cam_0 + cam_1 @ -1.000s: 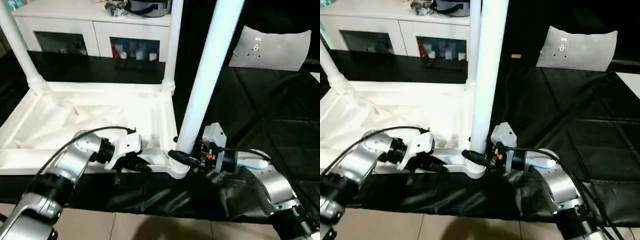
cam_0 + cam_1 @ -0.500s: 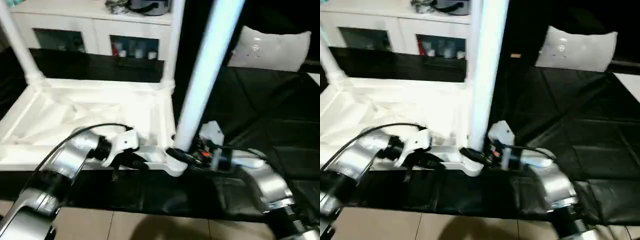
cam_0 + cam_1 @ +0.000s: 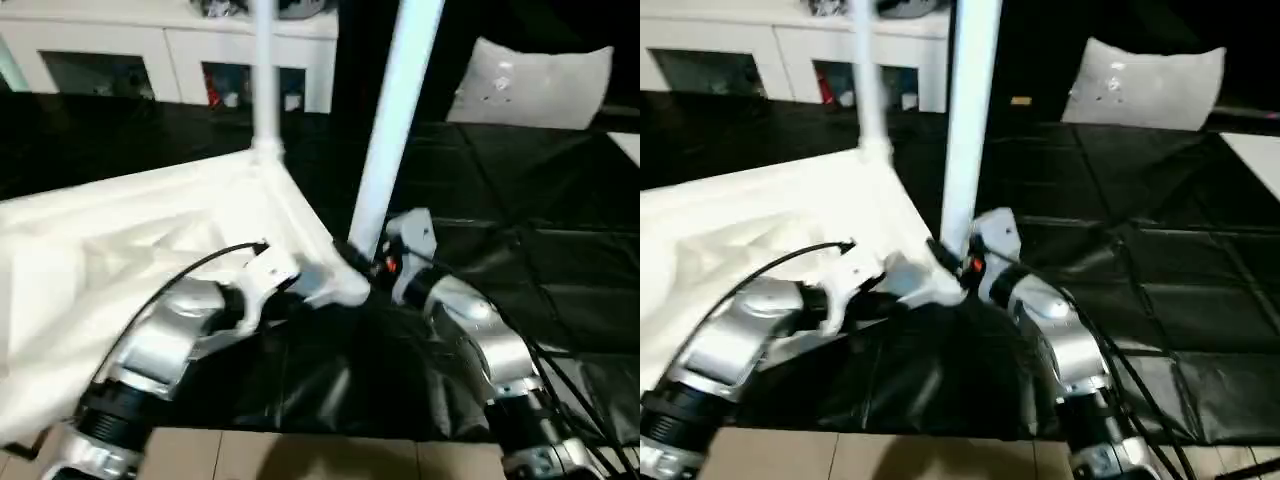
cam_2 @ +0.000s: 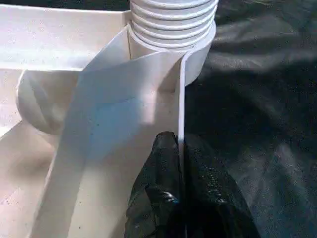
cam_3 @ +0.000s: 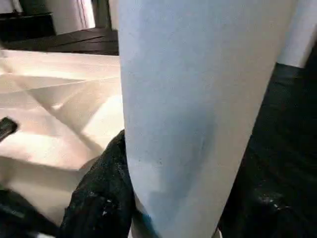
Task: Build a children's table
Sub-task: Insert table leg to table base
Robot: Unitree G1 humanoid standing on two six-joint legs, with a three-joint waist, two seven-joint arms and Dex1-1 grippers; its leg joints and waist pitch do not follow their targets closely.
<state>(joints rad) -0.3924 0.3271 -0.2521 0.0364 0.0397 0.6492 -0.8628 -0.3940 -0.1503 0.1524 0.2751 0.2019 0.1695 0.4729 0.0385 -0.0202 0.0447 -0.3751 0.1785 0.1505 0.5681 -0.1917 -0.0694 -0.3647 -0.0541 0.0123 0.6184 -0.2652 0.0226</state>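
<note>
The children's table lies upside down, its white top (image 3: 130,250) showing the ribbed underside. My left gripper (image 3: 292,292) is shut on the thin rim wall (image 4: 181,99) just beside the near right corner socket (image 3: 345,285). In that socket stands a long white leg (image 3: 395,120), its threaded end (image 4: 173,20) seated in the round collar. My right gripper (image 3: 362,262) is shut around the base of this leg, a black finger (image 5: 104,198) on each side of it. Another leg (image 3: 263,80) stands upright at the far corner.
A white cabinet (image 3: 150,40) with shelves runs along the back. A flat white board (image 3: 530,80) leans at the back right. Black sheeting (image 3: 560,250) covers the floor to the right, and tan floor tiles (image 3: 300,460) show at the near edge.
The table top has swung round with both grippers still on it: the held corner moved away from me and the far leg shifted left. The far left leg has left the picture.
</note>
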